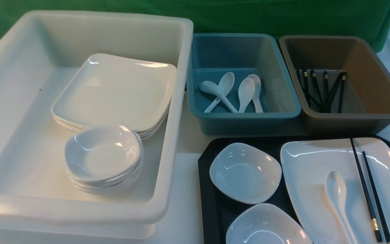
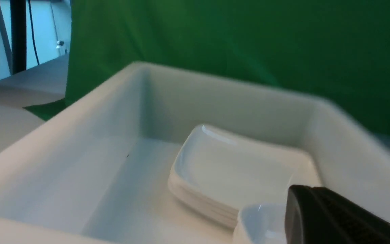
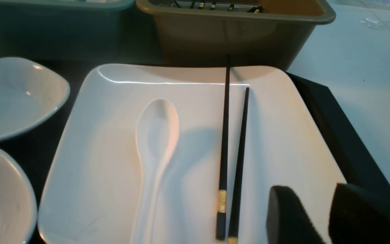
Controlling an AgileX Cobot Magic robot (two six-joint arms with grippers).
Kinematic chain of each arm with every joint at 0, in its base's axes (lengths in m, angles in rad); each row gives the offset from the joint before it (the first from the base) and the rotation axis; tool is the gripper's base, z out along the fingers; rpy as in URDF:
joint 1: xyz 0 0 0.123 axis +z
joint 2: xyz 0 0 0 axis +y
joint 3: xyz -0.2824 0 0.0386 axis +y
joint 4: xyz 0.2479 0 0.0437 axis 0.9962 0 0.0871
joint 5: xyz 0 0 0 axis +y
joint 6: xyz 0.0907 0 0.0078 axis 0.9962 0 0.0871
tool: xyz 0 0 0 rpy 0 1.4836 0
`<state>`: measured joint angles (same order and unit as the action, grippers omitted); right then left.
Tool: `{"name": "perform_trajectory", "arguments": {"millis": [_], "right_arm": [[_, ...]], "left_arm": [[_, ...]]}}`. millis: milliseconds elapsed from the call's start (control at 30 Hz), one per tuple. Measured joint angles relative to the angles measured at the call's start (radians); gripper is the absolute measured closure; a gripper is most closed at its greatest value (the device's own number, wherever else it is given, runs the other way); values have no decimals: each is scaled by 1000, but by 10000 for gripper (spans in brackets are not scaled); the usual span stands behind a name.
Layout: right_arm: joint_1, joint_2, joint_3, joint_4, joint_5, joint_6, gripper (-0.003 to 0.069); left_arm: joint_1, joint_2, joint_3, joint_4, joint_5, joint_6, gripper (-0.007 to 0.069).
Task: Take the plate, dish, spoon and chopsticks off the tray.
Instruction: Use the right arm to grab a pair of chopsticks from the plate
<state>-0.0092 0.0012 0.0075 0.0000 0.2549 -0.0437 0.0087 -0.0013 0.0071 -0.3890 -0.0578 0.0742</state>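
White tableware on black, with teal, brown and green behind.
The tray (image 1: 215, 213) is black; its plate (image 1: 313, 169), spoon (image 1: 337, 193) and two small dishes (image 1: 245, 173) are glossy white, and the chopsticks (image 1: 367, 196) are black with a narrow gold band. The left bin (image 1: 8, 101) is white, as are its stacked plates (image 1: 113, 91). The middle bin (image 1: 283, 95) is teal, the right bin (image 1: 377, 88) brown, the backdrop (image 1: 249, 13) green and the worktop (image 1: 186, 176) white.

You can read no words, numbers, labels or signs on anything here, and the gold bands on the chopsticks (image 3: 224, 145) are too blurry to show any marks.
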Motion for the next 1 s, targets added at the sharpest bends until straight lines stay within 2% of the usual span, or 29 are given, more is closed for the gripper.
{"name": "perform_trajectory", "arguments": {"millis": [33, 67, 133, 267, 433, 533, 600, 700, 733, 767, 800, 867, 933, 1000], "right_arm": [[0, 0, 0, 0, 0, 0, 421], [0, 0, 0, 0, 0, 0, 421], [0, 0, 0, 0, -1, 0, 421], [0, 0, 0, 0, -1, 0, 421], [0, 0, 0, 0, -1, 0, 421], [0, 0, 0, 0, -1, 0, 421], [0, 0, 0, 0, -5, 8, 421], [0, 0, 1, 56, -74, 110, 421], [0, 0, 1, 148, -175, 267, 421], [0, 0, 1, 148, -175, 267, 421], [0, 0, 1, 226, -272, 439, 421], [0, 0, 1, 279, -377, 611, 421], [0, 0, 1, 298, -457, 691, 421], [0, 0, 1, 305, -489, 718, 421]], "left_arm": [[0, 0, 0, 0, -8, -2, 620], [0, 0, 0, -70, -69, -30, 620], [0, 0, 0, -106, -136, -74, 620], [0, 0, 0, -125, -268, -186, 620], [0, 0, 0, -67, -503, -407, 620], [0, 0, -44, -8, -531, -475, 620], [0, -1, -113, 22, -481, -492, 620], [0, 6, -222, 69, -369, -496, 620], [0, 37, -326, 117, -248, -497, 620], [0, 37, -326, 117, -248, -497, 620], [0, 77, -411, 147, -138, -497, 620], [0, 172, -548, 179, 78, -488, 620], [0, 261, -670, 189, 251, -444, 620], [-1, 356, -770, 179, 424, -368, 620]]}}
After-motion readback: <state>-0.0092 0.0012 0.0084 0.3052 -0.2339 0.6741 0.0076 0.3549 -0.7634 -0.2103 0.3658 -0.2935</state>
